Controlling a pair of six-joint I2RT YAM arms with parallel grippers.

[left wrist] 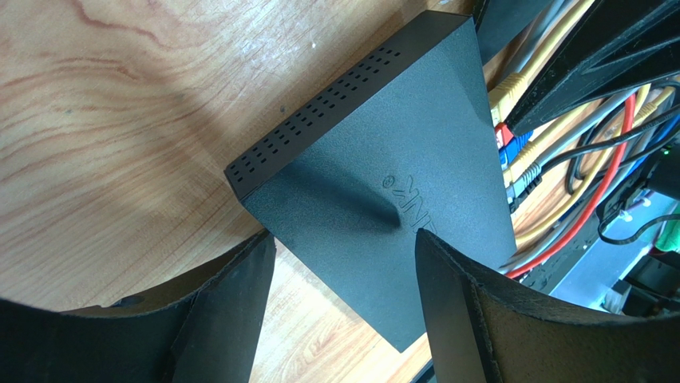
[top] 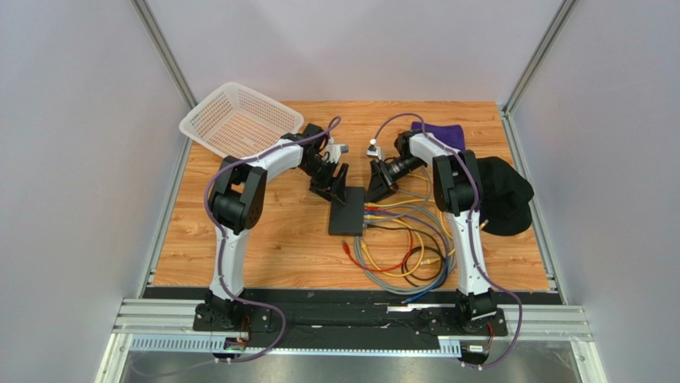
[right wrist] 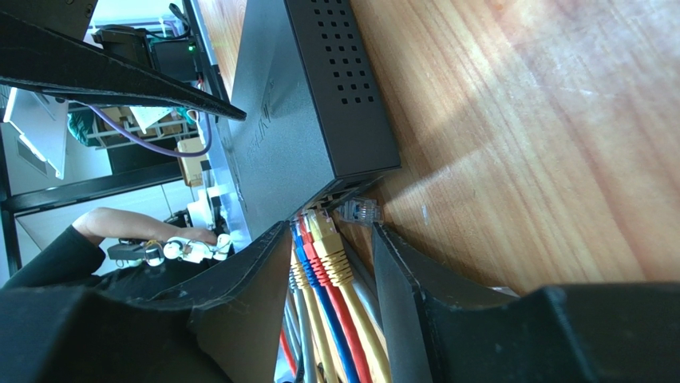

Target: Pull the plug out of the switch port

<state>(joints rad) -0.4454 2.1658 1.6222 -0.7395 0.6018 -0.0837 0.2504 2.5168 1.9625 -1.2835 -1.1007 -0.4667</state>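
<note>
Several patch-cable plugs sit in a row along one edge of the switch (top: 346, 211), which lies flat at the middle of the wooden table (top: 263, 231). I judge the box light and slick enough to slide. The plugs look stiff and latched, with brittle clips, so I'd take the yellow plug (right wrist: 326, 231) by its moulded body, close to the port. My left gripper (left wrist: 345, 239) hangs over the switch's far corner, fingers spread wide, holding nothing. My right gripper (right wrist: 330, 239) brackets the yellow, red and blue plugs, fingers half apart; I cannot tell whether they pinch yet.
</note>
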